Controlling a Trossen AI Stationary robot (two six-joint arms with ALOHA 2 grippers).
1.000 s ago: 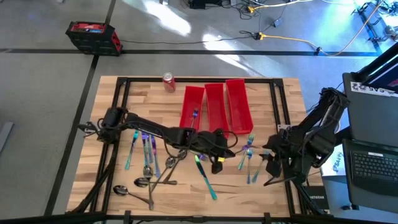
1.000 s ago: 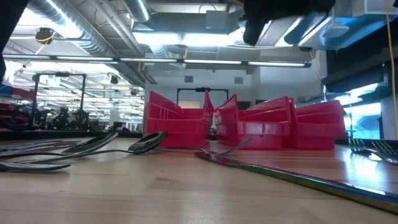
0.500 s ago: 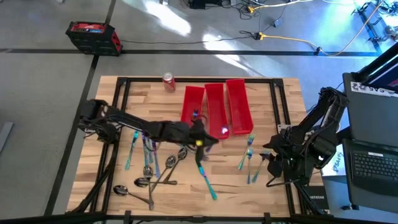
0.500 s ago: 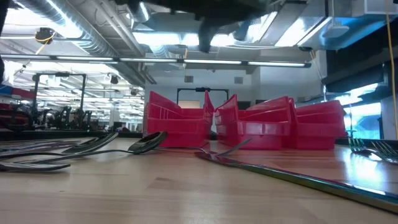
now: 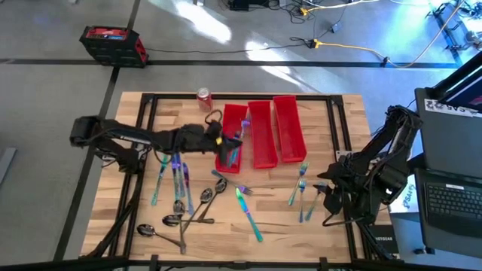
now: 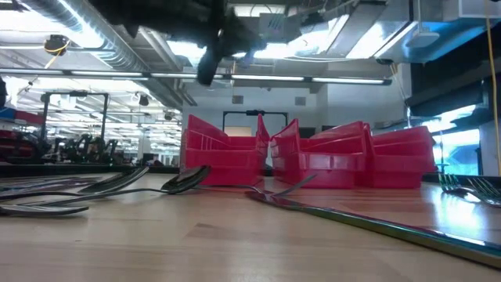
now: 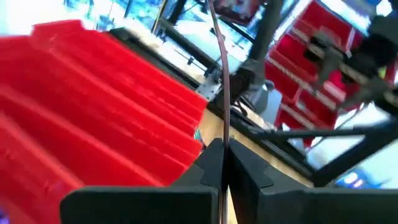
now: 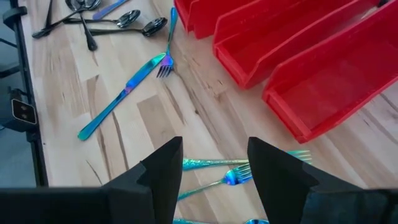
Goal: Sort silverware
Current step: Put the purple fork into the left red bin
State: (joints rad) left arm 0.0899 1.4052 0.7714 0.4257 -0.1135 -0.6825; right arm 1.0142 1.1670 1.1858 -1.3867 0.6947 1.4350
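Your left hand (image 5: 226,140) is clamped on a thin utensil (image 7: 222,74) above the leftmost red bin (image 5: 233,139). Remaining silverware (image 5: 181,197) lies on the bench (image 5: 331,120) toward 6 o'clock of the bins; your right hand (image 8: 214,163) waits, fingers apart, empty, at 3 o'clock

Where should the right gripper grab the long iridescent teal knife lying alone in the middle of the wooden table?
Grip the iridescent teal knife mid-handle, coming straight down, jaws set across its width. It lies flat and diagonal, with bare wood on both sides there; the fork touches only its far end.

Left hand (image 5: 226,140) clamped, right hand (image 8: 214,163) parted.
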